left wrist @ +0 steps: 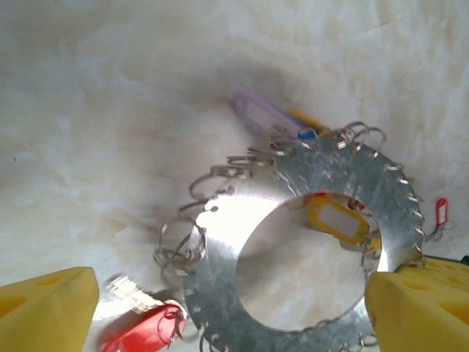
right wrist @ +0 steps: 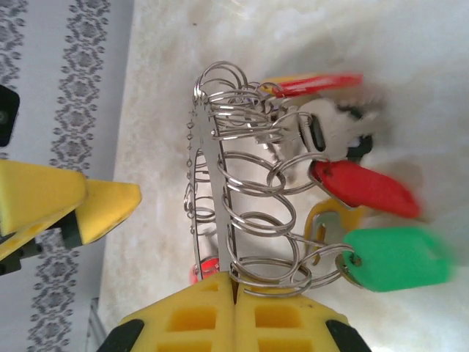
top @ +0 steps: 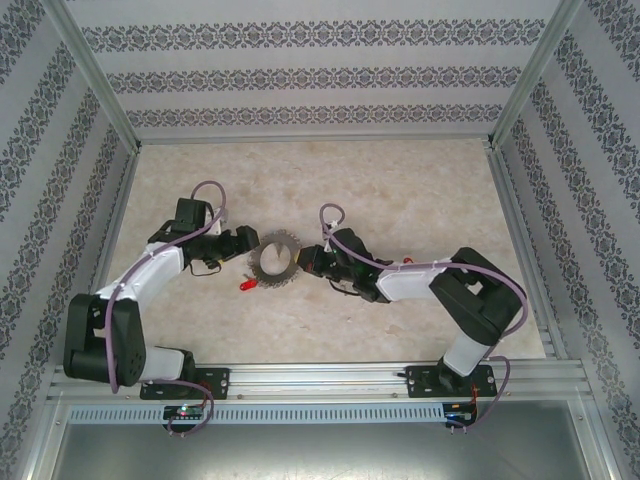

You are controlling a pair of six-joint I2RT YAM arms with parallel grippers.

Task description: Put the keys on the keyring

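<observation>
The right claw is pinched shut on the edge of the keyring, at the bottom of its wrist view. The left claw stands wide apart with the keyring just in front of it. A red-tagged key lies at the lower left.

Lab robot booth, wallpapered walls, aluminium frame

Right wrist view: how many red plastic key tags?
3 red plastic tags: one at the top, one mid-right above the green plastic tag, one partly hidden behind the grey metal ring. More may be hidden.
</observation>
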